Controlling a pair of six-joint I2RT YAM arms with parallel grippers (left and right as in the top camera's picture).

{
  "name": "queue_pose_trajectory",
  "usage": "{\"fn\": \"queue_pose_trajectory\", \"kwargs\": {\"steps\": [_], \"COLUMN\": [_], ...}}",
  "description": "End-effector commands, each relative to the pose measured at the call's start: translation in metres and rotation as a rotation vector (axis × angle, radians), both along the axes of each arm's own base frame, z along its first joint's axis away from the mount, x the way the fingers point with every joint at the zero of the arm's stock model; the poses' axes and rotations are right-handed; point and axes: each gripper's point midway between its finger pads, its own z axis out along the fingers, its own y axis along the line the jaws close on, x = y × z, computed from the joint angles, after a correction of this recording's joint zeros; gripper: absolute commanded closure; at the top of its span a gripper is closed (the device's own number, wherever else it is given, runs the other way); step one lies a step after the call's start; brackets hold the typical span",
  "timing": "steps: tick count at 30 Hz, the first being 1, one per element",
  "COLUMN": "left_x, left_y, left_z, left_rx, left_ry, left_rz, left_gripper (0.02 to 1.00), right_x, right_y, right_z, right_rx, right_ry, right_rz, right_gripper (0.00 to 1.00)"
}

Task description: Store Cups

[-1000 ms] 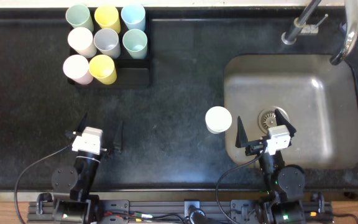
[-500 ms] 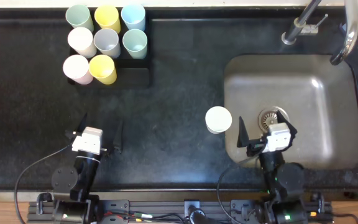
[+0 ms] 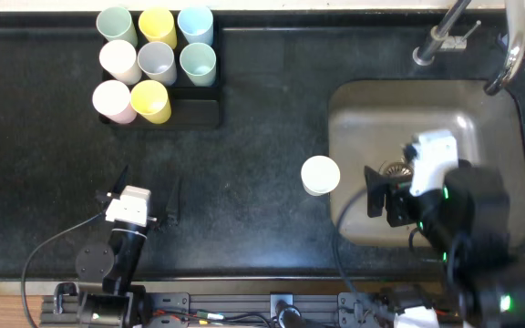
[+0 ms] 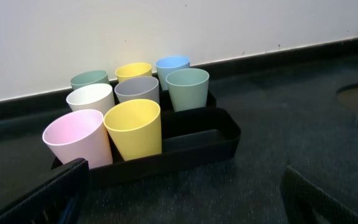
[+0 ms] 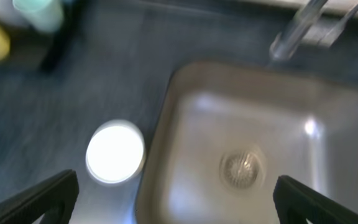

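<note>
Dark speckled countertop (image 3: 244,137), steel sink (image 3: 481,109) set in at right, faucet (image 3: 440,36) at far edge partly cut off. Right wrist view smeared, so drain (image 5: 240,171) and cup edges soft. From above, second finger of right gripper (image 5: 176,208) hidden under own arm; in wrist view, both tips cropped at corners. Left gripper (image 4: 188,202) likewise cropped to two dark tips.

White cup (image 3: 320,175) standing on counter just left of sink rim, seen from above as plain white disc; mouth up or down unclear. Well apart from black tray (image 3: 199,114) at far left. Eight cups (image 3: 158,59) standing in tray: green, yellow, blue along far row; white, grey, green in middle; pink and yellow nearest.

Right arm raised above sink's left rim, gripper spread wide, holding nothing, white cup below, nearer one finger tip. Left arm low near own base, pointing toward tray, fingers wide apart, holding nothing.
</note>
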Motion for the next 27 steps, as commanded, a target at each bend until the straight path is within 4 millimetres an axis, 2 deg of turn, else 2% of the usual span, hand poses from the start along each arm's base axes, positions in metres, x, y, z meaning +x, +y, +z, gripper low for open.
{"fn": "queue_pose_trajectory", "kwargs": {"steps": [1,6,15,19,22,24,27], "left_x": [-0.001,-0.001,-0.001,-0.001,-0.001,-0.001,-0.001], "left_y": [-0.001,-0.001,-0.001,-0.001,-0.001,-0.001,-0.001], "left_z": [0.0,0.0,0.0,0.0,0.0,0.0,0.0], "left_rx": [0.016,0.016,0.016,0.016,0.016,0.016,0.016], "left_ry": [-0.007,-0.007,-0.007,-0.007,-0.007,-0.007,-0.007], "left_rz": [-0.008,-0.008,-0.008,-0.008,-0.008,-0.008,-0.008], "left_gripper": [0.018,0.018,0.018,0.018,0.018,0.018,0.02], "right_x": [0.008,0.008,0.023,0.029,0.034,0.041,0.051], "right_y": [0.027,0.03,0.033,0.034,0.035,0.036,0.038], "right_z": [-0.022,-0.073,-0.135,-0.154,-0.165,-0.169,-0.171], "right_rx": [0.103,0.12,0.078,0.069,0.064,0.068,0.076], "right_ry": [0.266,0.589,0.858,0.914,0.934,0.919,0.883], "right_rz": [0.057,-0.057,-0.125,-0.145,-0.147,-0.146,-0.141], "right_gripper": [0.005,0.003,0.003,0.005,0.042,0.088,0.222]}}
